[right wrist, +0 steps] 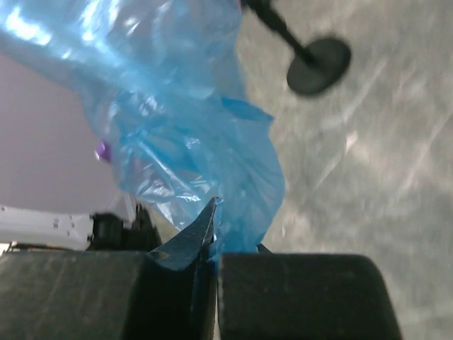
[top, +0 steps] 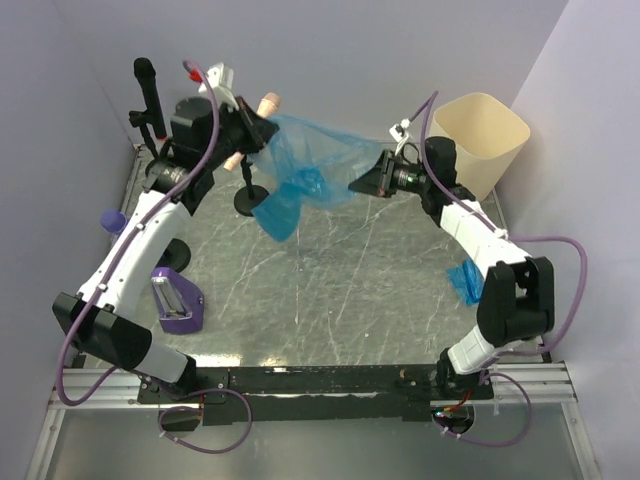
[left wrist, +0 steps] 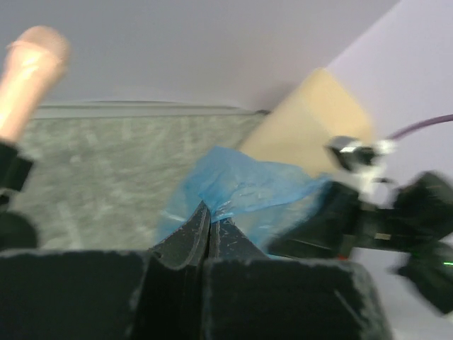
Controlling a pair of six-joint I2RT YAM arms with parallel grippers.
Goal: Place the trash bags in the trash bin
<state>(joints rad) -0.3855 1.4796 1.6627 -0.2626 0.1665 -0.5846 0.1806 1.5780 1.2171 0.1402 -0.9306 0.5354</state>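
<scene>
A thin blue trash bag (top: 310,160) hangs stretched in the air between my two grippers, above the back of the table. My left gripper (top: 262,135) is shut on its left edge; the left wrist view shows the jaws (left wrist: 207,212) pinched together on the blue film (left wrist: 248,184). My right gripper (top: 362,182) is shut on the bag's right side, its fingertips (right wrist: 216,209) closed on the plastic (right wrist: 191,142). The cream trash bin (top: 480,125) (left wrist: 311,120) stands upright at the back right corner, just right of my right gripper. A second, folded blue trash bag (top: 466,283) lies on the table beside my right arm.
A black stand with a round base (top: 251,200) sits under the hanging bag (right wrist: 318,65). A peach-coloured microphone (top: 268,103) and a black cylinder (top: 148,95) rise at the back left. A purple holder (top: 178,302) lies at the left. Walls close in on three sides.
</scene>
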